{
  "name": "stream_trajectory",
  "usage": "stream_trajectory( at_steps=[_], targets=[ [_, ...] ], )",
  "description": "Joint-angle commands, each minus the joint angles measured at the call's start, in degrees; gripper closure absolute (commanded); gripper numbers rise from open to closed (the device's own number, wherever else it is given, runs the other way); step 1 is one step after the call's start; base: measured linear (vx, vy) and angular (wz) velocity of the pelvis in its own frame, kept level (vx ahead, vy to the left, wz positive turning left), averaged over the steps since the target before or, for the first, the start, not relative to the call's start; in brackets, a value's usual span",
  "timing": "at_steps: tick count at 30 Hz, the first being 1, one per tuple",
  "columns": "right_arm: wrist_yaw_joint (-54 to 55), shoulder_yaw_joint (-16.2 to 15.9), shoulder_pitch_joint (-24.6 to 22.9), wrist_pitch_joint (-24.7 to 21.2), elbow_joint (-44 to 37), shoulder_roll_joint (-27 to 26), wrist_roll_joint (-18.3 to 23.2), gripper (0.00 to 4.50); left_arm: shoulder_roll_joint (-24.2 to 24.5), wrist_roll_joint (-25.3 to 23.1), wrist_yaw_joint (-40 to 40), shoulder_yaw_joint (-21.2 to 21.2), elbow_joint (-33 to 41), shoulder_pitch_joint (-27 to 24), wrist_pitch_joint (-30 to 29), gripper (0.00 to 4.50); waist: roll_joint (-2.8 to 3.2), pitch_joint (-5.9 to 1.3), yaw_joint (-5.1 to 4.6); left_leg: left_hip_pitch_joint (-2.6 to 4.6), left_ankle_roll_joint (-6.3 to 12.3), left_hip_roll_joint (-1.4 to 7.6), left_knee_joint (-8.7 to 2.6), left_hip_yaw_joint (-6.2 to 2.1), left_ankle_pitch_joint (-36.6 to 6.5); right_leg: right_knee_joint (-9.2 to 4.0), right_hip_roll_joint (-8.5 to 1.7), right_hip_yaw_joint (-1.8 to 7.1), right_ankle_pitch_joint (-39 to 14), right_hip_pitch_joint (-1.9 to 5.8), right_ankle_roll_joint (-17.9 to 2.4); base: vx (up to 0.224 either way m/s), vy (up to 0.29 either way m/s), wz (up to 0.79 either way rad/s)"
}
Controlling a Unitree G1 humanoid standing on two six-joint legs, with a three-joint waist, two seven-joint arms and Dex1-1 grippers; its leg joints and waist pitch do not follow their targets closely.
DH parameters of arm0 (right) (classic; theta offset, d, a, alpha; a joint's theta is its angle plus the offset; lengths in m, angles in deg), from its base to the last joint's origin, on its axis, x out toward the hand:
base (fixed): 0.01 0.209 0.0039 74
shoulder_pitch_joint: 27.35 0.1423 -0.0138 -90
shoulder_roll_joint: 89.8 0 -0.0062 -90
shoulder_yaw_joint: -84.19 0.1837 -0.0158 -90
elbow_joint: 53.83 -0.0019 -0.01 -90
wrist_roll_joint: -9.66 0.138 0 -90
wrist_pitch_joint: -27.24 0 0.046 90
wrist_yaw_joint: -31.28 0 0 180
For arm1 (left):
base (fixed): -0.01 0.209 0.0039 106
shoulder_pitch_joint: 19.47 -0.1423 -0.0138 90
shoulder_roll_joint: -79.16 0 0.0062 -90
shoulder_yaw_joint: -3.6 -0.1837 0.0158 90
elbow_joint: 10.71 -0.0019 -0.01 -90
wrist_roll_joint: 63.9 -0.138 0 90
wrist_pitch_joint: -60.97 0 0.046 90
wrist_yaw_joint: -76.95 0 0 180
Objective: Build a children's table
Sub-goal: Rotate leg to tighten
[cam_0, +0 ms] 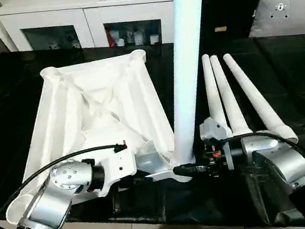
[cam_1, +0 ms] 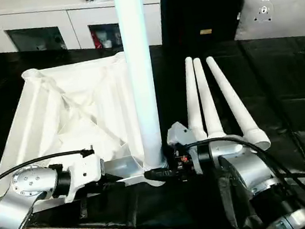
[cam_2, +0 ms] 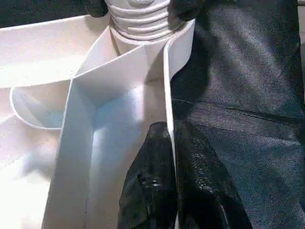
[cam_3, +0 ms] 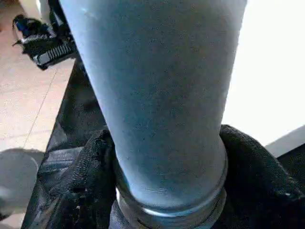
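My left gripper (cam_2: 169, 143) pinches the thin near wall of the upturned table top (cam_0: 96, 109), one finger on each side of the rim, just left of the near right corner socket (cam_2: 143, 21). This hold pins the top against the black-covered work surface (cam_0: 285, 70), so that, in my judgement, it cannot turn or slide while a leg is worked into the socket.

My right gripper (cam_3: 167, 191) is clamped around the thick lower end of the upright leg (cam_0: 187, 56), its black fingers (cam_3: 83, 167) pressed against both sides just above the threaded base. The leg stands nearly vertical with its base in that near right socket, where the threads show at the socket mouth; I hold it low, presumably to keep it square to the socket while it is seated. How far it is seated I cannot tell.

Three spare legs (cam_0: 234, 96) lie side by side on the work surface to the right of the top, thick ends near, narrow ends far, close beside my right forearm. The far sockets of the top stand empty, as does the near left one by my left forearm.

Beyond the far edge stands a white cabinet (cam_0: 84, 15) with glass doors; a grey cushion (cam_0: 287, 9) lies at the far right. The spare legs lie closest to my right arm and could be knocked if it swings outward.
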Motion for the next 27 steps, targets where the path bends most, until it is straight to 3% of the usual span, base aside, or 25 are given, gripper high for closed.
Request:
stream_trajectory(
  at_steps=[1,2,4,5,7,8,9,10,11,13,15,17,18,20,21,24,27],
  targets=[
    [3.22,-0.59,-0.6,-0.24,-0.46,-1.97,0.01,1.77,-1.19,0.22,0.11,-2.37,-0.15,-1.62,-1.33,4.5,0.22,-2.94,-0.13,-0.72,2.37,2.88,-4.31,-0.47,-9.82,-4.94,-5.04,3.27,-18.9,3.08,-8.41,0.0,0.0,0.0],
    [4.62,-0.55,-0.62,-0.18,-0.18,-2.66,-0.45,1.77,-1.51,0.57,-0.2,-2.23,0.35,-1.9,-2.08,4.5,0.45,-2.94,-0.18,-0.65,2.16,2.93,-4.33,-0.47,-10.08,-4.89,-5.08,3.3,-19.12,3.03,-8.51,0.0,0.0,0.0],
    [11.54,-0.35,0.01,0.22,2.02,-6.03,-2.84,1.77,-3.23,0.93,-2.63,-2.1,2.87,-2.65,-5.94,4.5,0.29,-2.67,-0.63,-0.75,1.32,2.89,-4.6,-0.54,-11.85,-5.07,-5.07,3.23,-22.14,2.97,-7.9,0.0,0.0,0.0],
    [14.24,-0.06,0.33,0.35,2.91,-7.53,-3.5,1.77,-4.04,0.81,-3.77,-2.14,3.72,-2.86,-7.23,4.5,0.61,-2.46,-1.05,-0.71,0.96,2.6,-4.63,-0.65,-13.39,-5.57,-5.1,3.06,-25.46,2.83,-6.96,0.0,0.0,0.0],
    [21.42,1.2,1.38,0.54,5.5,-12.12,-4.39,1.77,-6.86,0.2,-7.44,-2.4,5.75,-3.23,-10.68,4.5,0.38,-2.27,-2.08,-0.98,0.31,2.45,-4.78,-0.9,-14.68,-6.06,-5.2,2.8,-29.75,2.99,-5.12,0.0,0.0,0.0],
    [23.51,1.8,1.93,0.3,6.49,-14.01,-4.11,1.78,-8.96,-0.13,-9.66,-2.47,6.07,-3.08,-12.44,4.5,0.59,-2.32,-2.16,-0.68,0.04,2.34,-4.7,-0.93,-15.21,-6.27,-5.21,2.7,-31.48,2.8,-4.38,0.0,0.0,0.0],
    [24.75,2.16,2.27,0.12,7.09,-15.18,-3.92,1.78,-10.38,-0.34,-11.13,-2.52,6.22,-2.95,-13.59,4.5,0.32,-2.28,-2.73,-0.3,0.23,2.12,-4.48,-0.9,-16.24,-6.84,-5.16,2.55,-34.04,2.43,-3.44,0.0,0.0,0.0],
    [29.93,3.73,4.13,-1.44,10.25,-19.42,-3.07,1.78,-15.52,-1.93,-15.79,-3.29,5.39,-1.3,-16.26,4.5,0.42,-2.23,-3.05,-0.02,0.54,2.06,-4.34,-0.78,-16.89,-7.11,-5.05,2.63,-35.23,2.07,-3.11,0.0,0.0,0.0],
    [31.31,4.16,4.68,-1.88,11.18,-20.41,-2.89,1.78,-17.35,-2.53,-17.45,-3.52,4.85,-0.51,-17.1,4.5,0.2,-2.09,-3.32,0.21,0.67,2.05,-4.32,-0.85,-17.73,-7.45,-4.89,2.37,-36.27,1.84,-2.98,0.0,0.0,0.0],
    [33.38,3.59,6.09,-2.01,13.47,-21.03,-4.47,1.78,-21.48,-3.53,-21.72,-3.51,3.25,1.59,-19.2,4.5,0.33,-2.06,-3.46,0.37,0.93,1.79,-4.2,-0.9,-18.78,-7.82,-4.91,2.03,-37.93,1.83,-1.97,0.0,0.0,0.0],
    [36.28,4.75,7.61,-1.38,16.63,-21.41,-5.34,1.78,-24.58,-4.78,-25.65,-3.31,1.74,3.97,-21.22,4.5,0.39,-2.26,-3.46,0.15,1.58,1.91,-4.36,-0.92,-17.88,-7.78,-4.96,1.96,-35.55,2.16,-2.19,0.0,0.0,0.0],
    [37.02,6.58,8.16,-1.6,17.86,-21.91,-3.9,1.22,-25.62,-5.43,-27.23,-3.11,1.1,4.96,-21.96,4.5,0.69,-2.69,-2.95,0.42,2.29,2.18,-4.35,-0.71,-16.33,-7.42,-5.11,2.42,-31.24,1.99,-3.88,0.0,0.0,0.0],
    [37.09,8.88,8.16,-1.83,17.98,-22.26,-2.48,1.08,-25.81,-6.67,-28.02,-3.29,1.05,6.02,-22.82,4.5,0.62,-2.74,-2.98,0.14,2.43,2.28,-4.45,-0.69,-15.81,-7.1,-5.12,2.55,-29.42,2.21,-4.47,0.0,0.0,0.0],
    [37.06,9.5,7.87,-1.57,17.68,-22.38,-2.68,0.87,-25.63,-8.0,-27.93,-3.46,1.74,6.11,-23.74,4.5,0.74,-3.04,-2.7,-0.31,2.91,2.64,-4.65,-0.72,-13.67,-6.38,-5.14,2.78,-23.93,2.54,-6.05,0.0,0.0,0.0],
    [37.13,9.59,7.82,-1.4,17.69,-22.42,-2.84,0.72,-25.67,-8.53,-27.91,-3.42,1.99,6.05,-24.12,4.5,0.83,-3.25,-2.54,-0.71,3.17,2.77,-4.52,-0.66,-10.78,-5.68,-5.11,2.89,-17.74,2.87,-7.98,0.0,0.0,0.0],
    [36.41,8.81,6.86,0.94,16.04,-21.34,-3.85,0.61,-24.16,-9.24,-26.84,-3.24,2.64,5.5,-24.09,4.5,0.93,-3.29,-2.43,-0.92,3.38,2.67,-4.31,-0.52,-9.91,-5.46,-5.29,2.92,-15.6,3.18,-9.29,0.0,0.0,0.0],
    [33.78,8.15,5.88,3.05,13.16,-18.91,-4.37,0.25,-21.33,-9.01,-24.78,-3.09,3.16,5.05,-22.75,4.5,0.89,-3.42,-1.84,-1.1,3.79,2.66,-4.27,-0.5,-8.39,-5.31,-5.37,2.92,-15.25,3.39,-9.07,0.0,0.0,0.0]
  ],
)
